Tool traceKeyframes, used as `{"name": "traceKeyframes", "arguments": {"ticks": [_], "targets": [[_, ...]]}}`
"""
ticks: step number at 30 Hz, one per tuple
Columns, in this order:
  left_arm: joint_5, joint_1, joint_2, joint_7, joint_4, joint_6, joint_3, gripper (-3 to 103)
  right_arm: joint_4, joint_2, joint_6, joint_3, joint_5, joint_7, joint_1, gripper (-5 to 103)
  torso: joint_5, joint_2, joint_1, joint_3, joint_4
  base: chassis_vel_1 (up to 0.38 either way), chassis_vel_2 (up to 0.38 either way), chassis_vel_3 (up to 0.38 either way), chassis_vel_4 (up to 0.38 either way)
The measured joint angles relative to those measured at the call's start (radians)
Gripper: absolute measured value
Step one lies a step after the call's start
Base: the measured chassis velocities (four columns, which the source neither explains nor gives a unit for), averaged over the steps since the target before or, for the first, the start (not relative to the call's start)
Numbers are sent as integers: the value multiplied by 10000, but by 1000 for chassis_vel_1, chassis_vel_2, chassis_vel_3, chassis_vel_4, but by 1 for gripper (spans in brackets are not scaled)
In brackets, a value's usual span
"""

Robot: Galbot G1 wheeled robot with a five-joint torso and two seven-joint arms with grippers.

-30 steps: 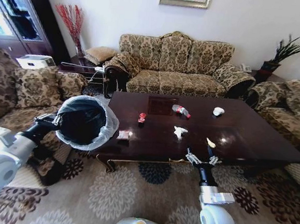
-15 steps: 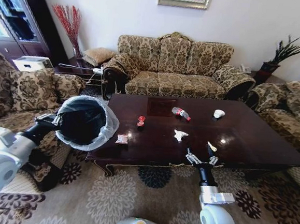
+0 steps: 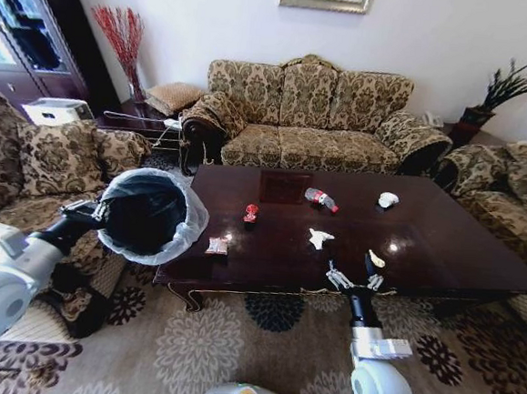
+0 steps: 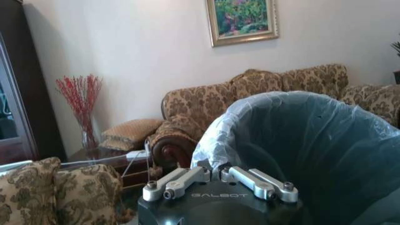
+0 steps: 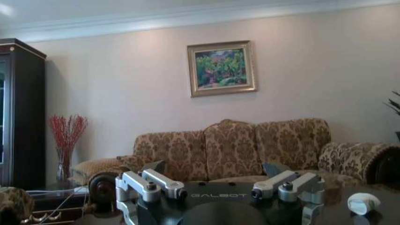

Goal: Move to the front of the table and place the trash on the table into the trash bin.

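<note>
The approach looks nearly done: the left tool [image 3: 95, 211] is clamped on the rim of the trash bin [image 3: 149, 214] beside the coffee table [image 3: 442, 252], the right tool [image 3: 355, 278] spread wide near the yellowish scrap [image 3: 376, 259], likely the first grab.

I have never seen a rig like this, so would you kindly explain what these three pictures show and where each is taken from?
This is a wheeled robot with two arms. The head camera looks down at a dark glossy reddish-brown wooden coffee table. On it lie a clear bottle with a red cap, a red wrapper, a pinkish packet, crumpled white papers and a yellowish scrap. The other two cameras sit on the wrists. The left end effector is shut on the rim of a round black bin with a whitish bag liner, holding it up beside the table. The right end effector hovers open at the table's near edge.
</note>
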State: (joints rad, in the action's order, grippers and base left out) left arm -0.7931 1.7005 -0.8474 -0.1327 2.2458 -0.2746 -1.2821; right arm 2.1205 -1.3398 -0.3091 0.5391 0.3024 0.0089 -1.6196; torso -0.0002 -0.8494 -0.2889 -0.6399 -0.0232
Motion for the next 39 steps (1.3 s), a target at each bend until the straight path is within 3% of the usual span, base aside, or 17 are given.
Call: {"name": "traceKeyframes", "arguments": {"ticks": [5,14,17,22,29,33,35,39], "targets": [[0,0,0,0,0,0,0,3,72,17,62,0,-27,2,-9,100,5,0,-1,0,0,0,0,0,0],[0,0,0,0,0,0,0,3,2558,602,1766,13,-1284,328,-279,100,-1,0,-1,0,0,0,0,0,0],[0,0,0,0,0,0,0,3,2945,683,2246,-71,-934,357,-220,100,1,0,0,0,-1,0,0,0,0],[-18,0,-1,13,8,-9,0,3,2924,694,2393,-76,-851,479,-194,100,1,0,0,0,0,0,0,0,0],[-1264,112,-303,994,1312,-781,54,3,2817,741,2500,-81,-518,336,-143,100,11,-1,1,1,1,0,0,0,0],[-1113,165,-350,1174,1375,-1125,202,3,2821,930,2731,42,578,-286,-58,100,1,0,0,0,0,0,0,0,0],[-949,189,-351,1206,1360,-1249,354,3,2709,1022,2906,123,781,-468,46,100,-3,0,-1,0,-8,0,0,0,0],[-597,155,-208,1213,1052,-1098,436,3,2377,1321,3478,144,823,-524,273,100,1,-1,0,0,5,0,0,0,0]]}}
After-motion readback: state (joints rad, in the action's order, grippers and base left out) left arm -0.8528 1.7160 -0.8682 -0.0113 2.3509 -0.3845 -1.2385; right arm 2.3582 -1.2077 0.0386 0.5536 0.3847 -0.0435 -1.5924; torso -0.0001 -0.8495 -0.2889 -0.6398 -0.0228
